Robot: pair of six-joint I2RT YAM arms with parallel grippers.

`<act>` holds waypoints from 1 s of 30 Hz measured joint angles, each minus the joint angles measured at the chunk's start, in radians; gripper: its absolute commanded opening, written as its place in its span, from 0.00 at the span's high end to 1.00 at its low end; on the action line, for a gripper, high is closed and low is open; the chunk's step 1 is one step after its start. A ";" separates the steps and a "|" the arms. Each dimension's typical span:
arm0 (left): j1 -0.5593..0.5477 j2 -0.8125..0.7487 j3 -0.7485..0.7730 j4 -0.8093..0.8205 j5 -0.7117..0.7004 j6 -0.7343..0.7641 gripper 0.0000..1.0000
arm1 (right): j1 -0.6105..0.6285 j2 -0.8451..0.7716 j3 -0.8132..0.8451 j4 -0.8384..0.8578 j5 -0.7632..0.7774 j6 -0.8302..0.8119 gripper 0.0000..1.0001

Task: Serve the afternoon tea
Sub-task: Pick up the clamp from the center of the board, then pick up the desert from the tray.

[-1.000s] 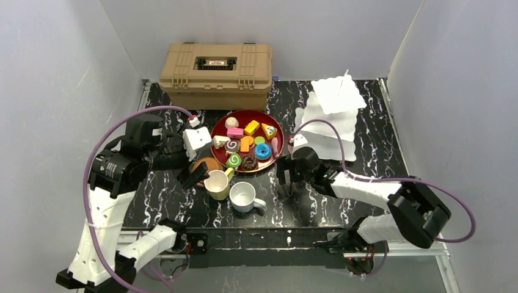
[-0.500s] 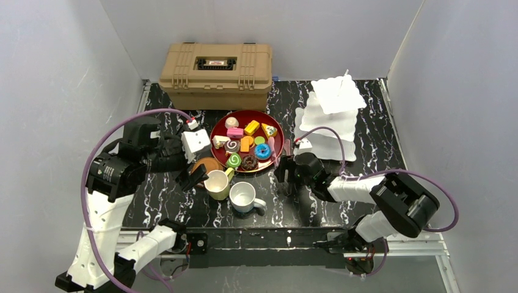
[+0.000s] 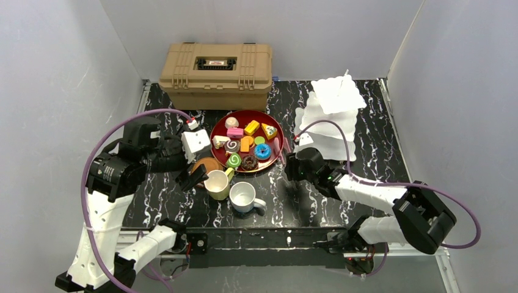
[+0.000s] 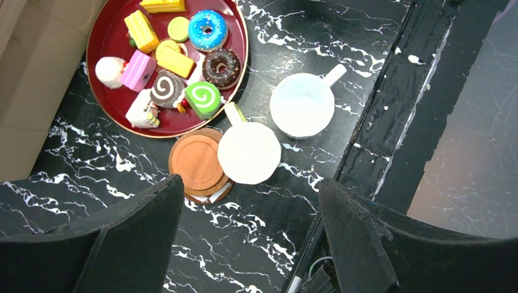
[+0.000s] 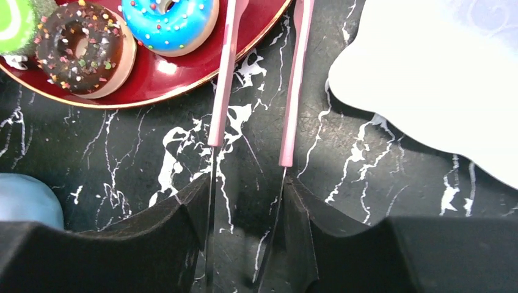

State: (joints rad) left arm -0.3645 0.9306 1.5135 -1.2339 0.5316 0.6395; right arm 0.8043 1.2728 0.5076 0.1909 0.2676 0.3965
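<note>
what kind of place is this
Likely a robot lab test cell: plain grey walls box in a marble-look table, with left arm and right arm bolted on and toy pastries.

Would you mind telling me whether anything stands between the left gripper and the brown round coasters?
Nothing visible does: the left gripper hangs open above the brown round wooden coasters; only the pale yellow mug stands close beside them.

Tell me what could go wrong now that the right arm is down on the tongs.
1. The tongs lie with one tip over the rim of the red plate, beside the blue donut; a careless lift could drag either.
2. The right end effector is closing only on their thin bare metal part, so they might slip or twist.
3. The white stand sits close by; a swing may bump it.
</note>
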 measured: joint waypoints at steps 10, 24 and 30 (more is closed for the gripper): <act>0.000 -0.005 -0.002 0.000 0.000 0.002 0.21 | -0.005 0.075 0.357 -0.382 0.001 -0.167 0.44; 0.000 -0.016 -0.008 0.000 0.000 0.005 0.21 | -0.002 0.270 0.648 -0.606 -0.060 -0.201 0.41; 0.000 -0.021 -0.015 -0.001 0.002 0.004 0.21 | -0.002 0.290 0.695 -0.665 -0.029 -0.215 0.39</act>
State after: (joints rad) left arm -0.3645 0.9100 1.4986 -1.2346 0.5339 0.6434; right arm 0.8024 1.5623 1.2030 -0.4740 0.2386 0.1818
